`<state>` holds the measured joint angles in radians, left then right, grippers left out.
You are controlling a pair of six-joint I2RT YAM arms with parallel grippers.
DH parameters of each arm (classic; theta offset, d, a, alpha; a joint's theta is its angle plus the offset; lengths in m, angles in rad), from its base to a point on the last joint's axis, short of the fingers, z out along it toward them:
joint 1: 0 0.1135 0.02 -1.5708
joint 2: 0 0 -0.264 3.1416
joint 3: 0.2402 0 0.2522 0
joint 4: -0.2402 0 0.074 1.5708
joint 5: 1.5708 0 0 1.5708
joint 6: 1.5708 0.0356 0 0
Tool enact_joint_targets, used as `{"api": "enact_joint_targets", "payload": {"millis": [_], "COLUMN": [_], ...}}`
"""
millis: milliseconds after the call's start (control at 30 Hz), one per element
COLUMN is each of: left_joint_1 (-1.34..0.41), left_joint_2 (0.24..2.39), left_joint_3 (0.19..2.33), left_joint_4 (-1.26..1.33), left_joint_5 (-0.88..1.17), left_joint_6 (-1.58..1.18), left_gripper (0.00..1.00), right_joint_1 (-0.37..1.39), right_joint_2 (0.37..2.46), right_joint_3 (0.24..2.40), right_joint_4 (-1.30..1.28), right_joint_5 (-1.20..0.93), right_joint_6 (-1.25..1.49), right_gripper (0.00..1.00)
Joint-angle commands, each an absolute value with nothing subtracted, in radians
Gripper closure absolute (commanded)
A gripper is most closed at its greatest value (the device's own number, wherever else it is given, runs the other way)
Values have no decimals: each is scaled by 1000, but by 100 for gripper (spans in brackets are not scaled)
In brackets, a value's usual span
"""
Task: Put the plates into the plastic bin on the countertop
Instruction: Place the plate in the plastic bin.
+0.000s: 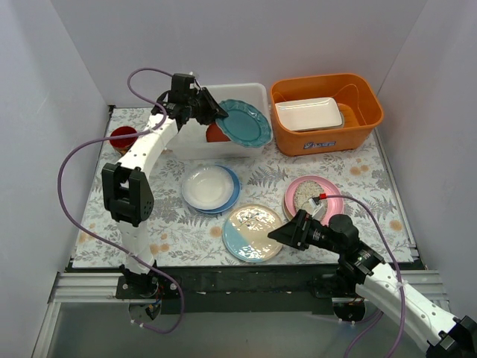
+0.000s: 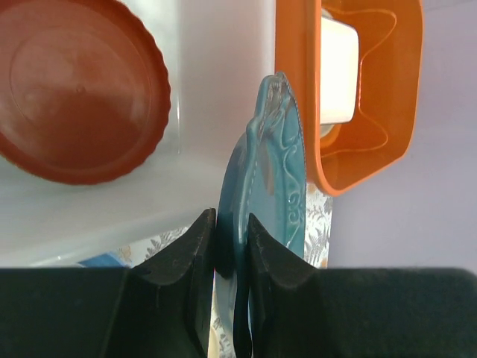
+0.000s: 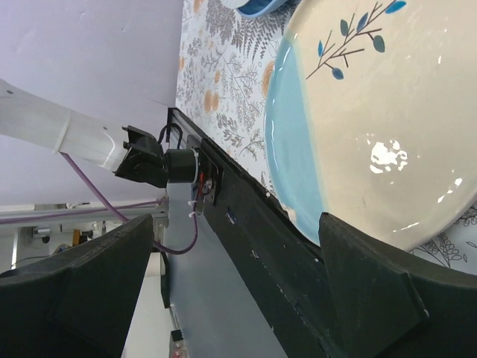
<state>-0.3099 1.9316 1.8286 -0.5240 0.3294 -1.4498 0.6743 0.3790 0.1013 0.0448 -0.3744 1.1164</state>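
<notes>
Teal scalloped plate (image 1: 243,124), embossed rim, upright

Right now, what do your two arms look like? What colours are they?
My left arm and right arm are white tubes with chunky black joints. A thin purple cable loops along each. The left gripper and right gripper have two black wedge-shaped fingers each.

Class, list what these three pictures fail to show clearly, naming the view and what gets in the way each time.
Red plate, top view: mostly covered by the teal plate held by the left gripper.
Light blue plate, top view: only its rim shows under the white plate.
Cream leaf plate, right wrist view: cut off by the frame's top and right edges.
Label on the orange tub, top view: print too small to read.
</notes>
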Motion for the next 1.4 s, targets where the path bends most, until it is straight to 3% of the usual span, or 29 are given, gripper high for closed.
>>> {"api": "enact_joint_targets", "payload": {"millis": [0, 533, 1367], "left_joint_1": [-275, -204, -202], "left_joint_2": [1910, 2129, 2250], "left_joint_3": [1956, 2209, 2177], "left_joint_4": [-476, -514, -460], "left_joint_5": [393, 402, 359], "left_joint_6": [-1470, -1514, -1511], "left_gripper": [100, 100, 100], "right_joint_1": [676, 676, 675], "right_joint_2": [371, 373, 362], "right_joint_3": [69, 28, 8], "right_joint_4": [109, 138, 132], "right_joint_5": [-402, -416, -417], "right_joint_6": [1138, 1152, 1177], "right_gripper": [2, 2, 2]}}
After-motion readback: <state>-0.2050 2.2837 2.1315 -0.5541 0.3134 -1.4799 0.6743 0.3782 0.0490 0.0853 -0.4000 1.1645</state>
